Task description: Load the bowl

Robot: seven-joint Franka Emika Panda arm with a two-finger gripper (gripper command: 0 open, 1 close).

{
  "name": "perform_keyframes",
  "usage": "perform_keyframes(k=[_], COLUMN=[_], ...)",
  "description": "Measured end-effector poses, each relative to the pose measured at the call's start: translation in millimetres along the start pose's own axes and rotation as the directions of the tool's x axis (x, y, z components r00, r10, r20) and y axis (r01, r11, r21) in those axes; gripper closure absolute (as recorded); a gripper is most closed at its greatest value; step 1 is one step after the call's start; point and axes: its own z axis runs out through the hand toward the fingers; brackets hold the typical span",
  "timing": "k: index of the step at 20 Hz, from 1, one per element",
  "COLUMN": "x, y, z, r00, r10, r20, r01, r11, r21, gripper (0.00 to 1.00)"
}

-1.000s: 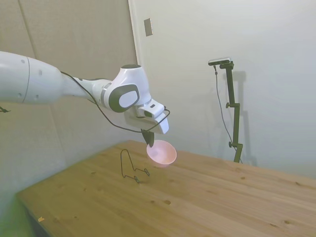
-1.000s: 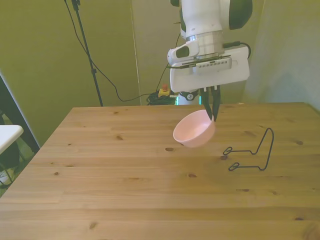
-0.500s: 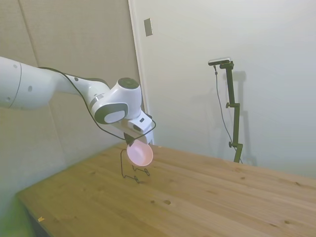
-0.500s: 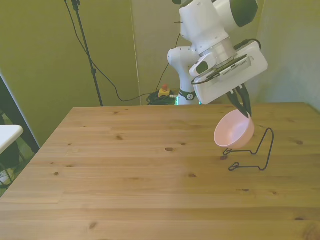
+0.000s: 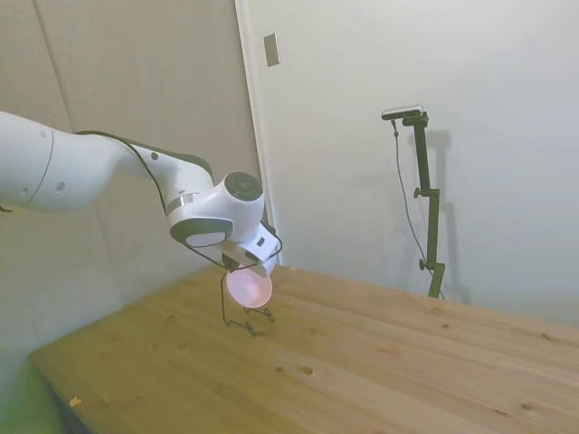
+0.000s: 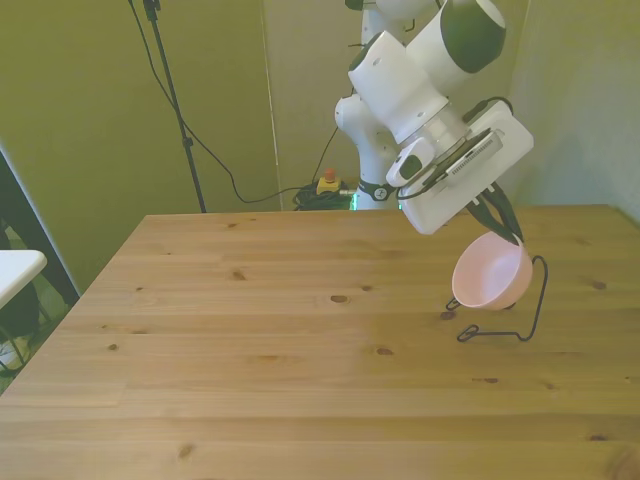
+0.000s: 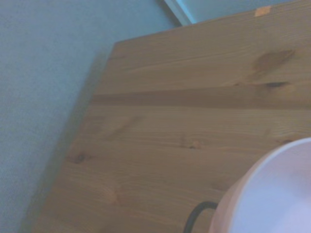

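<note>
The pale pink bowl (image 6: 490, 273) hangs tilted in the air, held by its rim in my gripper (image 6: 508, 230), which is shut on it. It hovers just above and against a black wire stand (image 6: 510, 305) on the wooden table (image 6: 250, 340), at the front view's right. From the side, the bowl (image 5: 249, 286) overlaps the stand (image 5: 237, 306), with the gripper (image 5: 253, 262) above it. Close up, the wrist view shows the bowl's rim (image 7: 272, 194) and a bit of the black wire (image 7: 197, 216).
A black tripod leg and cables (image 6: 185, 130) stand behind the table at the front view's left. A white object's edge (image 6: 15, 270) lies off the table on that side. The table's edge (image 7: 82, 131) shows in the wrist view.
The arm has carried the bowl toward the front view's right and lower, from mid-table to the wire stand. The wrist has tilted, tipping the bowl more onto its side.
</note>
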Motion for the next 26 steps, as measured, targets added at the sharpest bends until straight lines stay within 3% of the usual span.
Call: perform_keyframes(k=[11,18,26], x=[-0.5,-8.4,-6.9], y=[31.2,48.8,44.6], z=[21.7,21.1,17.0], r00=[0.997,0.996,0.997], r10=[-0.02,-0.017,-0.025], r20=[0.079,0.083,0.074], r01=[0.009,0.006,0.014], r11=[0.991,0.991,0.99], r21=[0.135,0.137,0.143], gripper=[1.0,1.0,1.0])
